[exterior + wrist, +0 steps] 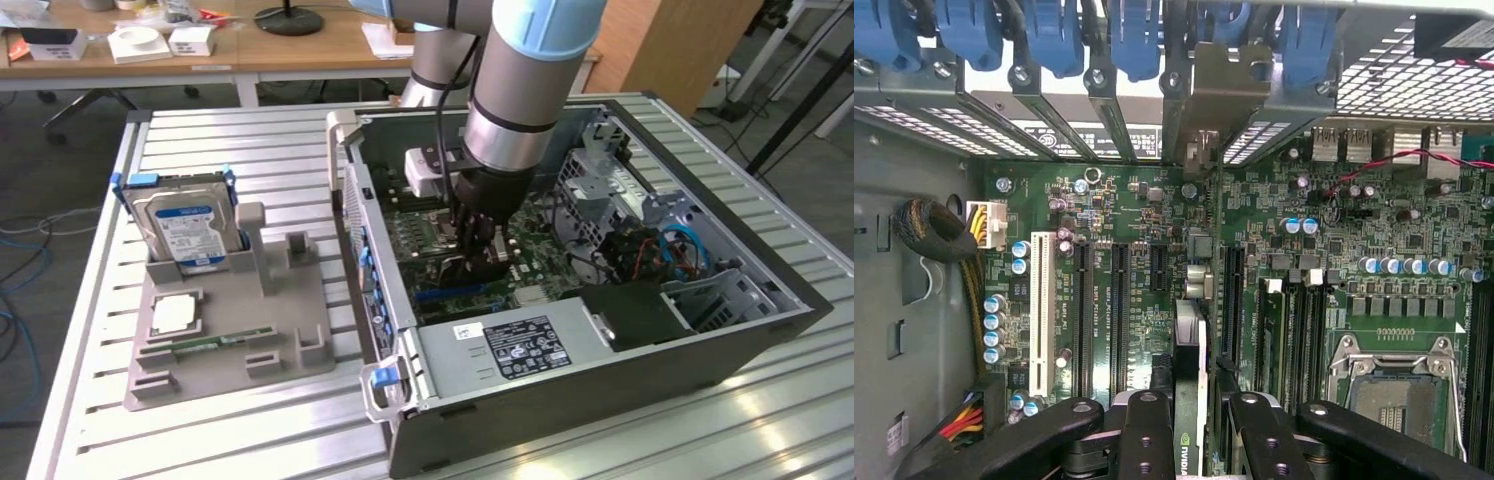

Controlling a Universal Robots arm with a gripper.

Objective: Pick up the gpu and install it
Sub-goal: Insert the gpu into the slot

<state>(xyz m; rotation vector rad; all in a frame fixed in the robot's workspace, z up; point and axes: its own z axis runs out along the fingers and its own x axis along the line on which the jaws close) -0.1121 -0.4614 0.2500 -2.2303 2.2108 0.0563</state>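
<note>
Your gripper (1199,428) is clamped on the gpu (1189,325) — the card stands edge-on over the motherboard (1114,215), between its long expansion slots — bracket end toward the board's rear edge.

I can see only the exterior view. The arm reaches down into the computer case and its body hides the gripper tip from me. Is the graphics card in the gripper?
Observer: Yes. In the wrist view the graphics card stands edge-on in the gripper, which is shut on it.
Operator: Where is its metal bracket?
Observer: The bracket is at the rear wall of the case, in a gap among the slot covers.
Operator: Is the card over a slot?
Observer: It runs along the motherboard beside a long black slot. Whether it is seated, I cannot tell.
</note>
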